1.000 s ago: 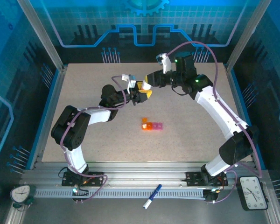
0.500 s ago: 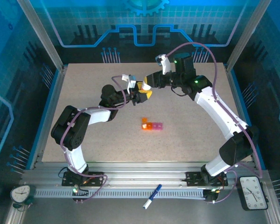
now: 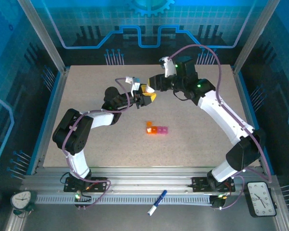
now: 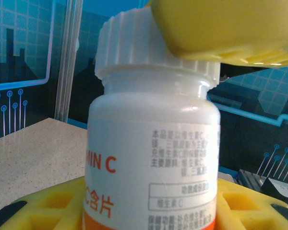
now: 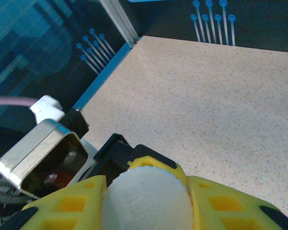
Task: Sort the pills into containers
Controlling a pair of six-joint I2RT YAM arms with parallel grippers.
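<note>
Seen from above: a speckled beige desk [image 3: 111, 144] inside a blue-lit frame, with two black-and-white arms reaching in from the near edge and meeting over the far half, a little left of centre.

Clamped in the left gripper [image 3: 145, 98]: a small round white plastic bottle [image 4: 153, 158] with orange print and an orange lower band, upright and lifted off the desk. Close up from the left wrist, yellow finger pads [image 4: 57, 203] pressed against both sides of the bottle's lower body.

Closed around the bottle's white ribbed cap [image 5: 149, 199]: the right gripper [image 3: 151, 86], coming in from the right. From the right wrist, looking down on the round cap wedged tight between two yellow fingers [image 5: 67, 208]. From the left wrist, one of those yellow fingers [image 4: 221, 24] lying against the cap's upper right side, cap seated on the bottle's neck.

Resting near the middle of the desk, nearer the near edge than the grippers and well apart from both: a short strip of small translucent plastic containers [image 3: 156, 130], orange half on the left, pink half on the right, with one orange piece jutting toward the far edge at its left end. Too small to tell whether the lids are up or down.
</note>
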